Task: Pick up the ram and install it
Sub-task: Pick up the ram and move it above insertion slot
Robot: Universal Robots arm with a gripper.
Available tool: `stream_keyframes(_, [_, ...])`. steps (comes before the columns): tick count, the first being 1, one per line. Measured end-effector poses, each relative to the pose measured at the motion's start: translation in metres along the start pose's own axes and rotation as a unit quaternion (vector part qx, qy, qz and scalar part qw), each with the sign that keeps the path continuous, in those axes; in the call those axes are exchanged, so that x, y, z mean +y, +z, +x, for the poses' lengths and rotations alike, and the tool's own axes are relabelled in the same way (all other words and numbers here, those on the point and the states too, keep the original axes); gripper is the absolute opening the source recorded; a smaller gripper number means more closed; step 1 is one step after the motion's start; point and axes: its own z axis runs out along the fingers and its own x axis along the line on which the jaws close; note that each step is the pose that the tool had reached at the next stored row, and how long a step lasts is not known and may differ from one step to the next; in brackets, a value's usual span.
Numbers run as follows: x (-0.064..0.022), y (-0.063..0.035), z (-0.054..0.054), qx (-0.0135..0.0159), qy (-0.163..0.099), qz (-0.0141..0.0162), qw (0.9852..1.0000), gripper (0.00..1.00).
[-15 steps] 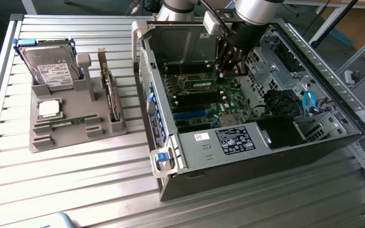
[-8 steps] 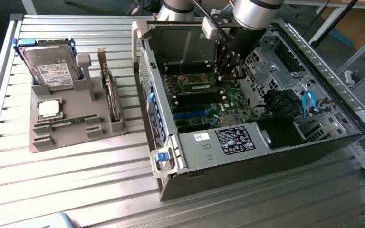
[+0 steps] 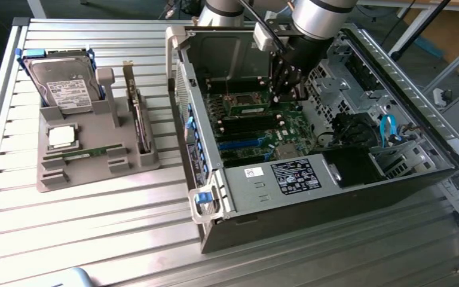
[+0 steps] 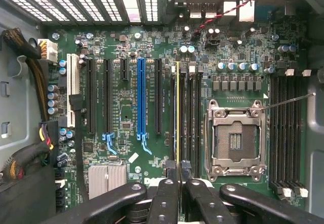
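My gripper [image 3: 288,95] reaches down into the open computer case [image 3: 213,197] and is shut on the ram [image 3: 245,109], a narrow green stick that hangs just above the motherboard [image 3: 293,128]. In the wrist view the ram [image 4: 177,113] shows edge-on as a thin yellowish line between my fingertips [image 4: 164,196]. It runs along the black memory slots [image 4: 188,113] beside the empty silver processor socket [image 4: 235,138]. I cannot tell whether it touches a slot.
A grey parts holder [image 3: 94,173] at the exterior view's left carries a hard disk [image 3: 66,84], a square processor chip [image 3: 60,136] and an upright expansion card [image 3: 138,119]. Case walls, a drive cage [image 3: 349,84] and cable bundles [image 4: 25,148] close in around the board.
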Motion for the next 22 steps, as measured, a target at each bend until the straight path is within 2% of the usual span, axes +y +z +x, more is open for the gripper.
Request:
stream_keyframes(7, [-0.0003, 0.0072, 0.0001, 0.0002, 0.000, -0.0001, 1.0000, 0.12])
stream_keyframes(13, [-0.0003, 0.0082, 0.0001, 0.0003, 0.000, -0.0001, 1.0000, 0.12])
stream_keyframes(15, [-0.0003, 0.0084, 0.0001, 0.0027, 0.000, -0.0006, 1.0000, 0.12])
stream_keyframes(18, [-0.0003, 0.0083, 0.0001, 0.0083, 0.000, -0.0016, 1.0000, 0.12])
stream_keyframes(22, [-0.0003, 0.0082, 0.0000, 0.0088, 0.000, -0.0016, 1.0000, 0.12])
